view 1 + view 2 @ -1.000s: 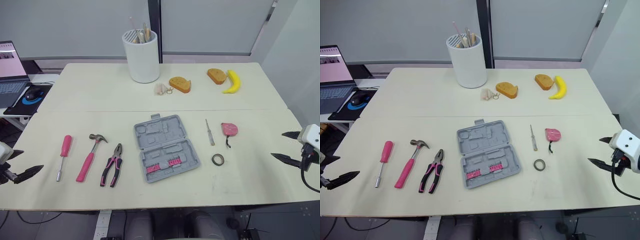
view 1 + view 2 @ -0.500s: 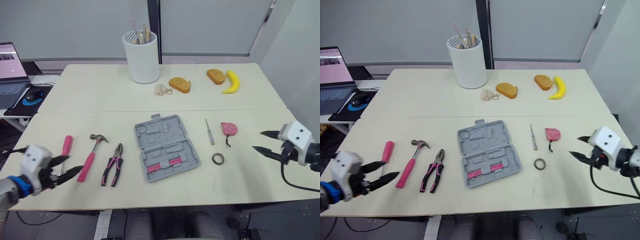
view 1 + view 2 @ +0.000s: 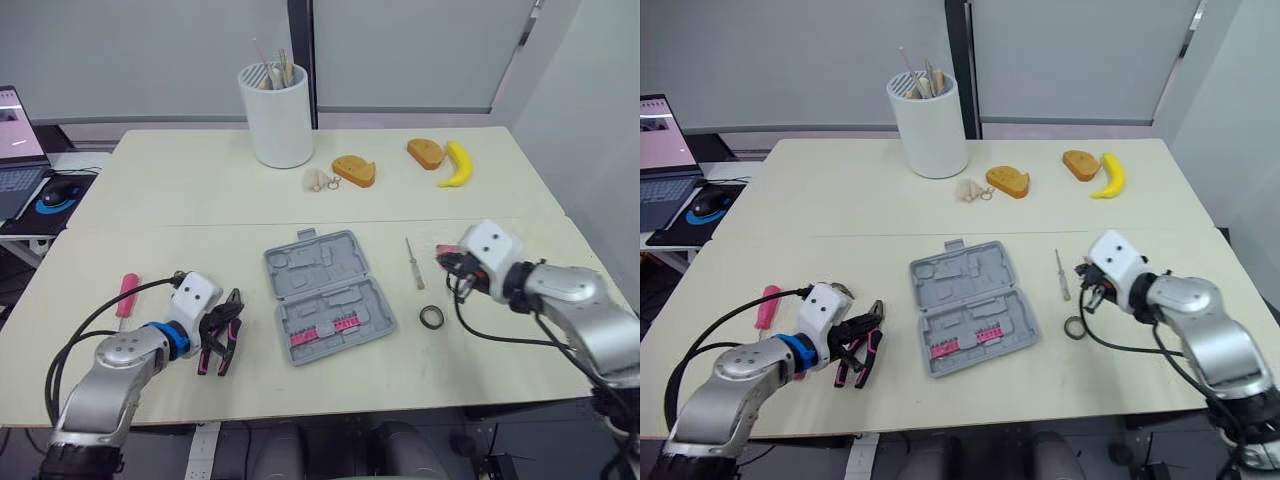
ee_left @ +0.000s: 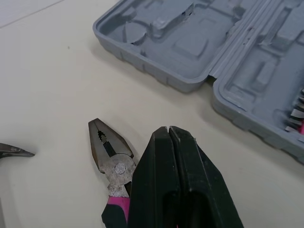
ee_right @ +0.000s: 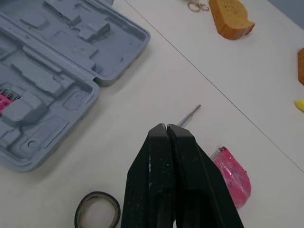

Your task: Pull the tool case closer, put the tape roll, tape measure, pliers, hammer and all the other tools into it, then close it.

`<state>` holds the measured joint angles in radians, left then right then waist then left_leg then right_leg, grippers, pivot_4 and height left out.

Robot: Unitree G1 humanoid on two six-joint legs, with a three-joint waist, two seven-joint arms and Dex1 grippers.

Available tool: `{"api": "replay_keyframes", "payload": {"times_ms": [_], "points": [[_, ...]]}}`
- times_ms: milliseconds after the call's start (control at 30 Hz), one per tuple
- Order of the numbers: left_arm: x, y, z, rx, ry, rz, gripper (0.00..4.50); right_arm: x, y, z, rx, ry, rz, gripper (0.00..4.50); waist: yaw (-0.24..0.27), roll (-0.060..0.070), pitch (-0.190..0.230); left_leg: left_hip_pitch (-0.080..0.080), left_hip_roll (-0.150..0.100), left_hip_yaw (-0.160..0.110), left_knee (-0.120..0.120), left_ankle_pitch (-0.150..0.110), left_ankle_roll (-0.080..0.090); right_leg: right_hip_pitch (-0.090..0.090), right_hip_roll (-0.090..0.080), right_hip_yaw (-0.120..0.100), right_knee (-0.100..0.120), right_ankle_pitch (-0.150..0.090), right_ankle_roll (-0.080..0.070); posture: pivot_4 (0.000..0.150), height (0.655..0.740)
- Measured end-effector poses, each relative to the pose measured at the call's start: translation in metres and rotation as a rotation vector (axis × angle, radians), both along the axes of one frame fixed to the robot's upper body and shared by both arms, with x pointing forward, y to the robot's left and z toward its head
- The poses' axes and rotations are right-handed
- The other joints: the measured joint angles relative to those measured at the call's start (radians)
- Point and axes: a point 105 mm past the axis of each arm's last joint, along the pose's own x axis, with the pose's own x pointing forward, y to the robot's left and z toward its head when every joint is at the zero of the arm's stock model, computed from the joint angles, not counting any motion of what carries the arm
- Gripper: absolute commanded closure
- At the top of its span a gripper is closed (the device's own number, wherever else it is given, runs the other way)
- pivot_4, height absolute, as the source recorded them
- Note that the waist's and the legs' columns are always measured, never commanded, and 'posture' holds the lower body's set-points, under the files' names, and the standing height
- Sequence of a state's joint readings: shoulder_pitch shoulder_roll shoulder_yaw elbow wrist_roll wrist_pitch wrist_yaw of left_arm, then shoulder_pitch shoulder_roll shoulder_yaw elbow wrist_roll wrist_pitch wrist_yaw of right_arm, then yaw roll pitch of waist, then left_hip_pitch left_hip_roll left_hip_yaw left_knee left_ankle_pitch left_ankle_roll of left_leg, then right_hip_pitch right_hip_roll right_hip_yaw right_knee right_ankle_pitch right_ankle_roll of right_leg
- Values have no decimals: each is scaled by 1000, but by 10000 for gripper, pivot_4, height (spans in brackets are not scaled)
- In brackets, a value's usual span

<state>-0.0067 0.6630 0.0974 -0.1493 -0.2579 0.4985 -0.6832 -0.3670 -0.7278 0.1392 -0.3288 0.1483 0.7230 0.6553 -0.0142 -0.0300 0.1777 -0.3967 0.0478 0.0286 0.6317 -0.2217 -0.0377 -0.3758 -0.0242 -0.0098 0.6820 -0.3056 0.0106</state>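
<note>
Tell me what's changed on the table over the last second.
Both arms swung in from the edges of the table and closed their fingers. The left gripper is now over the pliers, the right gripper over the tape measure beside the small screwdriver. Neither holds anything. The tool case and tape roll lie as before.

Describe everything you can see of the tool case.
The tool case is grey moulded plastic, lying open and flat at an angle on the table. Its two hinged halves have shaped recesses, mostly empty; a row of pink bits sits in the nearer half. Nothing touches it: pliers lie on its left, a screwdriver on its right.
</note>
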Motion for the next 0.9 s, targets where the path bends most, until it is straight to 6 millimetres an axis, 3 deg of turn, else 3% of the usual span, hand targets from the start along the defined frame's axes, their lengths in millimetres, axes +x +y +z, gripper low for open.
{"api": "replay_keyframes", "payload": {"times_ms": [133,333,533,900], "points": [[6,-1,-8,5,31,1,45000,19,10,-25,-16,83,-22,44855,0,-1,0,-4,0,1,0,0,0,-4,0,1,0,0,0,1500,7337],[22,-20,-8,-3,51,-41,45000,44,55,-56,13,203,82,44855,-5,-1,-1,-4,0,0,0,0,0,-5,1,0,1,2,-2,1500,7337],[20,-25,-26,41,123,-63,45000,62,61,-76,-37,250,85,44855,-9,-1,-1,-5,0,1,0,0,0,-6,0,1,2,2,-3,1500,7337],[34,-46,-27,34,116,-107,45000,71,70,-86,-66,269,129,44855,-12,-1,-1,-4,0,1,4,0,0,-7,0,1,9,2,-3,1500,7337]]}}
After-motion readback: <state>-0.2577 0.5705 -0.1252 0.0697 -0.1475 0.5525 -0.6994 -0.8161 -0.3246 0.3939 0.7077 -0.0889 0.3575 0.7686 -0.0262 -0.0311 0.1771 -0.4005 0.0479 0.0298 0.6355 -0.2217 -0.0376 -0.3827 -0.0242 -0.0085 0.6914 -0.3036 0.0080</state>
